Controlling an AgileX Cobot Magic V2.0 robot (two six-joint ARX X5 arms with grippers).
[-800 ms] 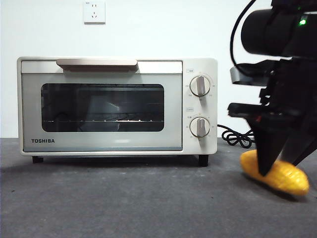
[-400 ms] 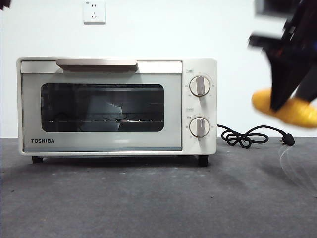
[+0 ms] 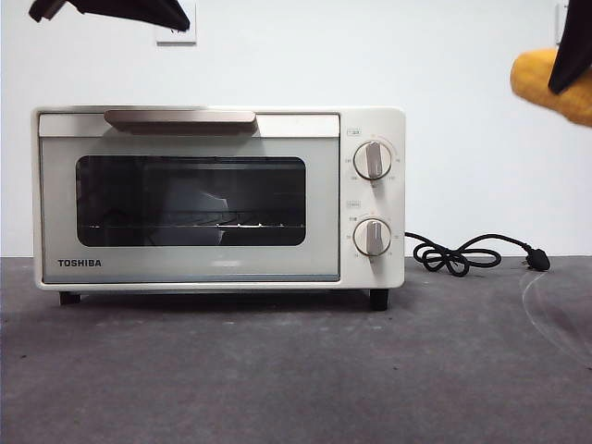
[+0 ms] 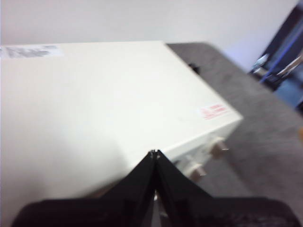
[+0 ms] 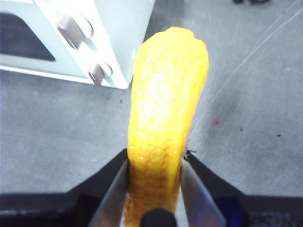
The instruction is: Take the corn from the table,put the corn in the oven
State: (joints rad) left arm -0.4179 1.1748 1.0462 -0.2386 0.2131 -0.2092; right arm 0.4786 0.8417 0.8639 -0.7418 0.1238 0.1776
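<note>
Corn (image 5: 165, 123) clamped between right gripper (image 5: 154, 163) fingers, airborne; left gripper (image 4: 155, 153) fingers closed, empty, above oven (image 4: 94, 109).

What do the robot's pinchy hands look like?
Each hand is a pair of black jaws. The left gripper has matte black wedge-shaped jaws that narrow to a sharp tip, rising from a broad black base. The right gripper has black jaws too, with flat silvery-grey pads on their inner faces. No cables or markings show on either.

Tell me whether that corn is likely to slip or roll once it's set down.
The corn looks glossy and rounded, so it may roll. The right gripper pinches it near one end, so it could pivot. It seems stiff, not sagging.
</note>
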